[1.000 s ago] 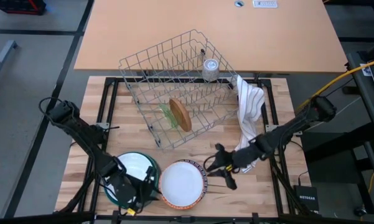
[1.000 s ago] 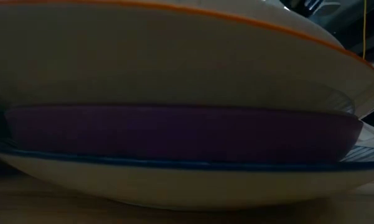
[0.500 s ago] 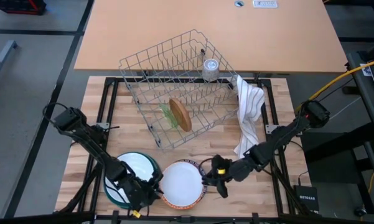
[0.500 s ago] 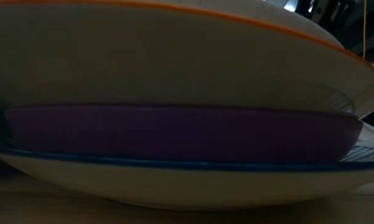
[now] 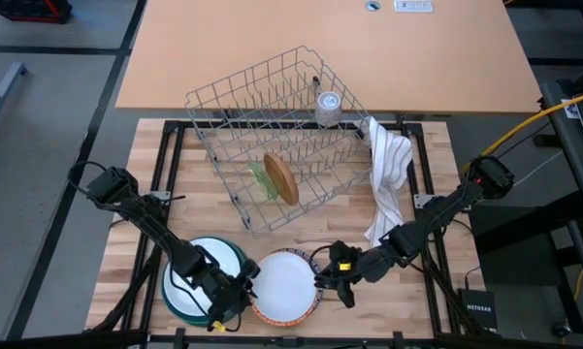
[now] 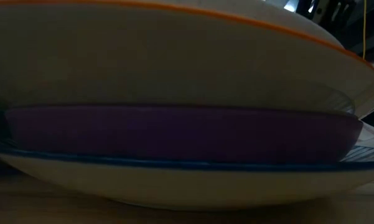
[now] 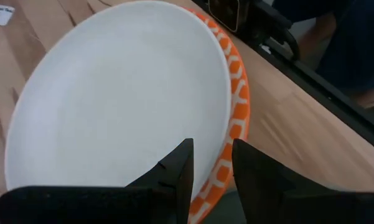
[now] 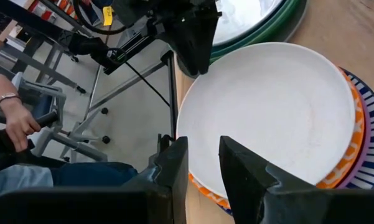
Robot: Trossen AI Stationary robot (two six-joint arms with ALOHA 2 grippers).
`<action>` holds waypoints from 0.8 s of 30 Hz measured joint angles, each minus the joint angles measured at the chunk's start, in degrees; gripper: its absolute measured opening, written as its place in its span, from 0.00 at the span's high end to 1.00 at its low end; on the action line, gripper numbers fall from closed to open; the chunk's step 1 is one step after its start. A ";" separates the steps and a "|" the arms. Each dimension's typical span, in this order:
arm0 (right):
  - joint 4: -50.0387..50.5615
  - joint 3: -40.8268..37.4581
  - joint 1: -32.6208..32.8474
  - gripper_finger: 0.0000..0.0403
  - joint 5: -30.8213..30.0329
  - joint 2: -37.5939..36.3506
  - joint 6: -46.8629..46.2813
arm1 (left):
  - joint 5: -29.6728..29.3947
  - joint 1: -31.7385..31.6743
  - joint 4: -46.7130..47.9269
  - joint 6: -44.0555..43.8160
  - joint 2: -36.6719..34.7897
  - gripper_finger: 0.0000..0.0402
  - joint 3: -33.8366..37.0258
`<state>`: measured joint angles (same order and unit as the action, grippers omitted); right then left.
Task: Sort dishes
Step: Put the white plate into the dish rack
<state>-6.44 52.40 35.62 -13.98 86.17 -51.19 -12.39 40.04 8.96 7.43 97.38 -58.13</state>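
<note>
Both grippers sit at opposite edges of the small-dish stack, whose top dish is the white plate [image 5: 284,287]. The left gripper [image 7: 210,167] has its fingers a narrow gap apart, straddling that plate's rim where it overlaps the orange-patterned plate [image 7: 238,109] beneath. The right gripper [image 8: 203,167] stands likewise narrowly parted over the far rim; whether either truly pinches the rim cannot be told.

Just left of the stack lies the larger stack topped by a white plate in a green one [image 5: 235,254]. Behind the stack, the wire rack [image 5: 272,126] holds an upright brown dish [image 5: 281,178] and a clear green one [image 5: 263,180].

The risk, I judge: two arms pulling one rim unevenly (or catching the orange plate too) could tilt the stack and slide plates off the table's [image 5: 213,204] near edge.
</note>
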 joint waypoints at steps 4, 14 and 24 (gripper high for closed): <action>0.01 0.00 0.00 0.76 0.00 0.00 0.02 | 1.91 -0.97 0.45 0.15 0.00 0.75 0.00; 0.05 0.00 0.00 0.76 0.00 0.00 0.06 | 4.53 -1.55 2.62 2.11 0.16 0.75 0.00; 0.07 0.00 0.00 0.76 -0.55 0.00 0.08 | 4.71 -2.43 2.09 2.53 2.49 0.76 -0.07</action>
<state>-6.37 52.40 35.62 -14.52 86.17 -51.11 -7.68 37.60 11.05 9.96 99.87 -58.19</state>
